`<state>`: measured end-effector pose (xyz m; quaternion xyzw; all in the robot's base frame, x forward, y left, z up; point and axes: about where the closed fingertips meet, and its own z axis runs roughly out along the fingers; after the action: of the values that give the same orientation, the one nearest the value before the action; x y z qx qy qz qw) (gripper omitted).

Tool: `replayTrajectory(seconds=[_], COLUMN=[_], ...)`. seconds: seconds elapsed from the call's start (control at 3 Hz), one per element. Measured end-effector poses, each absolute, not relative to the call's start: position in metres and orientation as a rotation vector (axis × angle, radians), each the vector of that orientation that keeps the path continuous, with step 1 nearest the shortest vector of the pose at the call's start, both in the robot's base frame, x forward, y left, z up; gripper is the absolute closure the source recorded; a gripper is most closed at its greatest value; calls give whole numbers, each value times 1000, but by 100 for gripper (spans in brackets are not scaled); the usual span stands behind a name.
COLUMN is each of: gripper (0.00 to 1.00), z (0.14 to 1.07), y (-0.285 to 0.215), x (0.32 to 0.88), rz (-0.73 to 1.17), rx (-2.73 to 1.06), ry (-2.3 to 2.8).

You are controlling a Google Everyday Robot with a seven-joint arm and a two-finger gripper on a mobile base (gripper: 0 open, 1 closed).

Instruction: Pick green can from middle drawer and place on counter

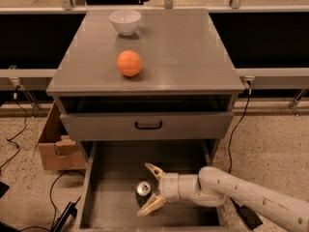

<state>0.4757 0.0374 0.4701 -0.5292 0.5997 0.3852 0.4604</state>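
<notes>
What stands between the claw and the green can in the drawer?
Nothing visible. The open claw is in the middle drawer, one finger on each side of the green can.

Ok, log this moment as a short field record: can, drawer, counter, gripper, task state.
green can: upright on the floor of the middle drawer, towards its front
middle drawer: pulled open, below the grey drawer front with the black handle
counter: holds an orange ball and a white bowl
gripper: inside the middle drawer, open, one finger on each side of the green can; contact cannot be told
task state: green can not yet lifted
</notes>
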Motion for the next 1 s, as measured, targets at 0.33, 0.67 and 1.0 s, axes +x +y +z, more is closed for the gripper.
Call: replayTrajectory(seconds=[0.33,0.67,1.0], gripper=[15,39,62], z=[451,433,424], y=[52,61,65], x=[479,478,476], rz=[963,966,976], rx=[-1332,-1366,-1377], ry=[1472,1489,1503])
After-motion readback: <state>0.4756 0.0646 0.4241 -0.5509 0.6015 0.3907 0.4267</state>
